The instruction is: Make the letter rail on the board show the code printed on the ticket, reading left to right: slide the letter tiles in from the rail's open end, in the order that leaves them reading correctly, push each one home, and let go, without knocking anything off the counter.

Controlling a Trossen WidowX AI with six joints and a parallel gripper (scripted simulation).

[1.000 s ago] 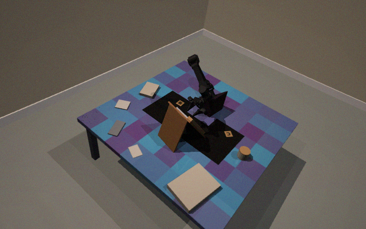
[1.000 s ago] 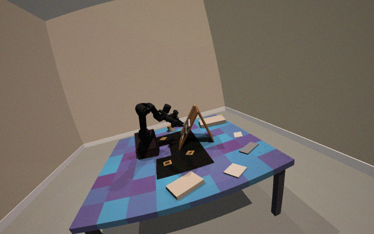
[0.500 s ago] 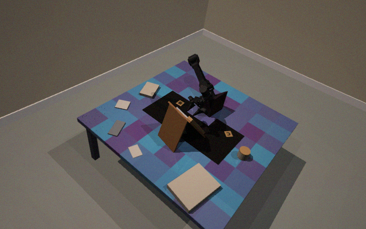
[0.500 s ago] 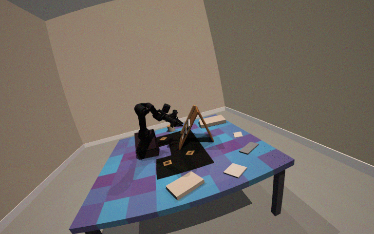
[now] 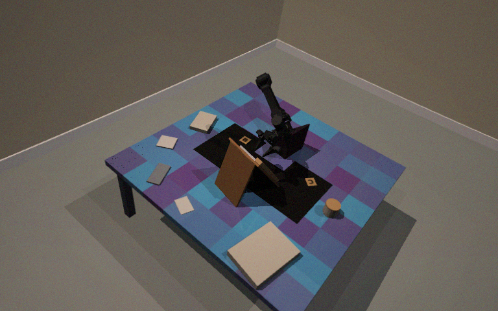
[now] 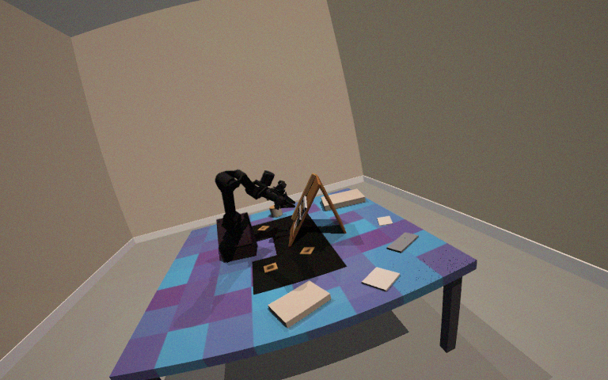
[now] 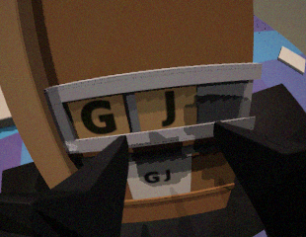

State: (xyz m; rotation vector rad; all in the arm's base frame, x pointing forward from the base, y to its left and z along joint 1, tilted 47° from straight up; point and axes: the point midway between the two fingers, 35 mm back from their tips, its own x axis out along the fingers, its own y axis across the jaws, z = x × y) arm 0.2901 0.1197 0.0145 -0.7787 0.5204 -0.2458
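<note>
The tilted board (image 5: 233, 175) (image 7: 148, 39) carries a grey rail (image 7: 158, 76). In the wrist view a G tile (image 7: 114, 129) sits at the rail's left end and a J tile (image 7: 183, 109) right of it, with a narrow grey gap between them. The rail right of J is empty. The ticket (image 7: 159, 190) below reads "GJ". My gripper (image 7: 172, 134) (image 6: 294, 205) is part open and empty, its fingertips just in front of the rail's lower lip. Loose tiles lie on the black mat: one left (image 5: 245, 139) (image 6: 270, 267), one right (image 5: 310, 181) (image 6: 264, 227), and one near the board (image 6: 306, 251).
A round wooden-topped block (image 5: 332, 205) stands beyond the mat's right end. A large pale slab (image 5: 263, 252) lies behind the board. A thick pale block (image 5: 203, 121) (image 6: 300, 303), a pale square (image 5: 166, 142) and a grey slab (image 5: 159, 173) lie toward the left edge.
</note>
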